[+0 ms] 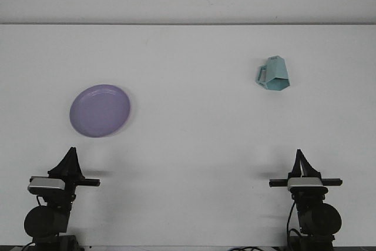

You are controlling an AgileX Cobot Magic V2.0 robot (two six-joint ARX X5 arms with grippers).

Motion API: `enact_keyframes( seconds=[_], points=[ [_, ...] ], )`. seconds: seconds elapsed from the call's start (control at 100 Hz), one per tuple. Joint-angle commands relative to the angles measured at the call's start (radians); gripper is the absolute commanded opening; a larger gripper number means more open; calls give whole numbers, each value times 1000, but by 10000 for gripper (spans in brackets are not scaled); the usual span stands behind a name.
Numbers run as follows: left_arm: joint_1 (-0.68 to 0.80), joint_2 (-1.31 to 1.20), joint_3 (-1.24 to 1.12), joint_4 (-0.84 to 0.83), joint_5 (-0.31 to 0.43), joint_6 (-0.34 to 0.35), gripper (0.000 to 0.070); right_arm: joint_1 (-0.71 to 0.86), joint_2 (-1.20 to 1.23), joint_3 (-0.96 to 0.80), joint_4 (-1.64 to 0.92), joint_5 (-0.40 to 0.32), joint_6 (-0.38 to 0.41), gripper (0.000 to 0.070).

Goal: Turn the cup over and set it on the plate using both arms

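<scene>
Both arm bases are cut off by the lower frame edge. Left tool: fingers seen end-on as one dark wedge, gap indiscernible. Right tool: thin light gap between the fingers. Cup [274, 74]: mouth faces the front, interior visible; handle detail too small to resolve.

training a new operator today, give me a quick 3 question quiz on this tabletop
1. True or false: the teal cup already sits on the purple plate.
2. Which arm's hand is nearer the cup: A) left hand B) right hand?
3. Fill in: the cup lies on its ____, handle toward the left.

Key:
1. False; they lie far apart on the white table.
2. B.
3. Side.
</scene>
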Motion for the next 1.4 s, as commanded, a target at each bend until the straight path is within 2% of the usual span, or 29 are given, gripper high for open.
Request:
enact_keyframes(
  seconds=[0.0, 0.45, 0.73, 0.93, 1.02, 1.16, 1.29, 1.39],
  points=[
    [3, -1, -18, 13, -2, 14, 14, -1, -1, -2, 11, 3, 13, 0],
    [3, -1, -18, 10, -2, 12, 15, -1, -1, -2, 11, 3, 13, 0],
    [3, -1, -18, 10, -2, -30, 13, -1, -1, -2, 26, -10, 23, 0],
    [3, -1, -18, 5, -3, -37, 13, -1, -1, -2, 36, -38, 165, 0],
    [3, -1, -18, 6, -3, -37, 12, -1, -1, -2, 56, -37, 307, 0],
    [3, -1, -18, 1, -3, -40, 12, -1, 8, 56, 32, -26, 455, 0],
    [3, -1, -18, -13, -3, -40, 12, -2, 77, 201, -77, 14, 452, 0],
    [3, -1, -18, -23, -3, -40, 13, -3, 188, 341, -134, 30, 383, 0]
  ],
)
